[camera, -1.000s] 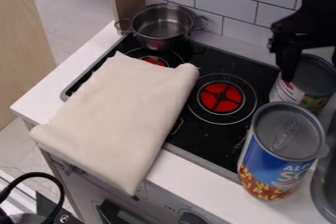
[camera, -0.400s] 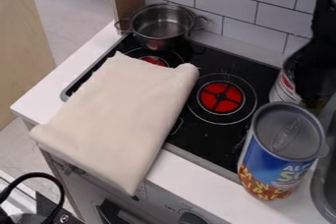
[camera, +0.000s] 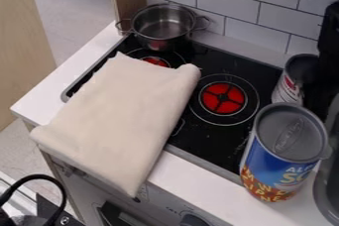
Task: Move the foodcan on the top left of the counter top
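Observation:
At the right edge, my black gripper hangs low against the right side of a food can; how its fingers stand is hard to make out. That can, with a grey lid and a white and red label, stands upright behind the stove's right back corner, partly covered by the gripper. Closer to the camera, a larger blue can with a grey plastic lid stands upright at the stove's right edge. The white counter top runs along the stove's left side.
A beige folded cloth lies over the left of the black stove and its front edge. A steel pot stands at the back left corner. A dark grey basin borders the right edge. White tiles rise behind.
The gripper has moved right and down from above the back can to its right side, uncovering part of the tiles. Both cans, the cloth and the pot have kept their places.

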Robot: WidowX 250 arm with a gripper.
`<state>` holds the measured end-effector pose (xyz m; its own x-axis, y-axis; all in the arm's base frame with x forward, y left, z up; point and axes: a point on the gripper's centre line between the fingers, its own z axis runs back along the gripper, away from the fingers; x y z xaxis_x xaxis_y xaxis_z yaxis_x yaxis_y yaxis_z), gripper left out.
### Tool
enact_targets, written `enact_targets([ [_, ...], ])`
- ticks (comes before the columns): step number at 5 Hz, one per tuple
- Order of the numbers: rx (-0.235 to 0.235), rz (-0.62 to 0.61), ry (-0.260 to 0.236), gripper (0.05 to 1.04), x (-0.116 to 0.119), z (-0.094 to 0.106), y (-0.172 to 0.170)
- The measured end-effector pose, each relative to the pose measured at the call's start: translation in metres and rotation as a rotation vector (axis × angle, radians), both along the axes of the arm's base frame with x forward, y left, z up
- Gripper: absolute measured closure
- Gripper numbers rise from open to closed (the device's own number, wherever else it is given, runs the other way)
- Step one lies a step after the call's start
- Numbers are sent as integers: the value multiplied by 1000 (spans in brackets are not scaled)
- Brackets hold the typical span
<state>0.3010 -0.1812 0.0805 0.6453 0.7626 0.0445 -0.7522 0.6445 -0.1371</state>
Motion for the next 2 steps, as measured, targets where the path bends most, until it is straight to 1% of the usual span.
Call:
enact_targets([
  [1,3,44,-7,87,2,-8,1],
  [2,71,168,-67,87,7,-13,4],
])
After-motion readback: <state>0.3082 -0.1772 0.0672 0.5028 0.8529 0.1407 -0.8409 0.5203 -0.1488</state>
